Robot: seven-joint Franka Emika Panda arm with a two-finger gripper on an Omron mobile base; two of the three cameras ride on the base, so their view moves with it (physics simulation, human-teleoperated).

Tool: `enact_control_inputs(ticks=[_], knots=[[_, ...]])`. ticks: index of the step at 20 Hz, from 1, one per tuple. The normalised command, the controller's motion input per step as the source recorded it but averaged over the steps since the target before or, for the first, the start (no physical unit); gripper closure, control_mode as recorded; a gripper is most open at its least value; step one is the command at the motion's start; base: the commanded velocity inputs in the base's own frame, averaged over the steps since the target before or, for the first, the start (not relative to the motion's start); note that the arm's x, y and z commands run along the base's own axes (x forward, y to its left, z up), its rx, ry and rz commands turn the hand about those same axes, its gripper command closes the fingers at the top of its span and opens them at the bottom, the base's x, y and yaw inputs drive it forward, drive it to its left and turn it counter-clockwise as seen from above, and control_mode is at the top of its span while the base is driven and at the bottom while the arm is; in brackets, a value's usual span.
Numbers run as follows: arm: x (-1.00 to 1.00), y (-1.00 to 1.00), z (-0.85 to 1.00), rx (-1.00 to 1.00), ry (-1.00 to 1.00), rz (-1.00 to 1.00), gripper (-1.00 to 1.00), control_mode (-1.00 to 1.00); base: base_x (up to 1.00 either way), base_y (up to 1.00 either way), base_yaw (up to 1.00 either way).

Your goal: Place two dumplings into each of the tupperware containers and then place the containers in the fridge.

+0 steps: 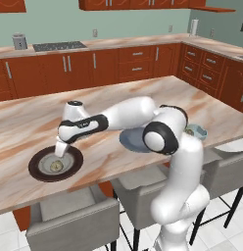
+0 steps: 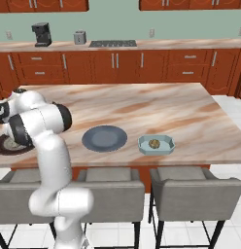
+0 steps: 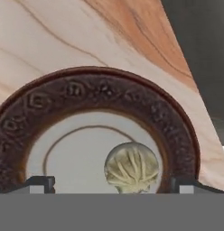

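Note:
A pale pleated dumpling lies on the inner part of a dark-rimmed round plate near the island's front left edge. My gripper hangs just above this plate, open, one fingertip on each side of the dumpling and nothing held. At the front right of the island sits a pale blue tupperware container with another dumpling inside it. The fridge is out of view.
A round grey-blue plate lies between the dark plate and the container. Grey chairs stand along the island's front edge. Reddish-brown cabinets, a cooktop and a coffee machine line the back counter.

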Motion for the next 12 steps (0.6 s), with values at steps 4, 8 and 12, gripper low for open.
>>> enact_control_inputs(ticks=[4,8,12], knots=[[0.08,0.6,-0.27,-0.23,0.55,-0.01,-1.0,-1.0,0.0,0.0,0.0],[0.0,0.45,-0.57,-0.23,0.36,-0.3,-1.0,-1.0,0.0,0.0,0.0],[0.0,0.55,-0.49,-0.16,0.16,-0.33,-1.0,-1.0,0.0,0.0,0.0]])
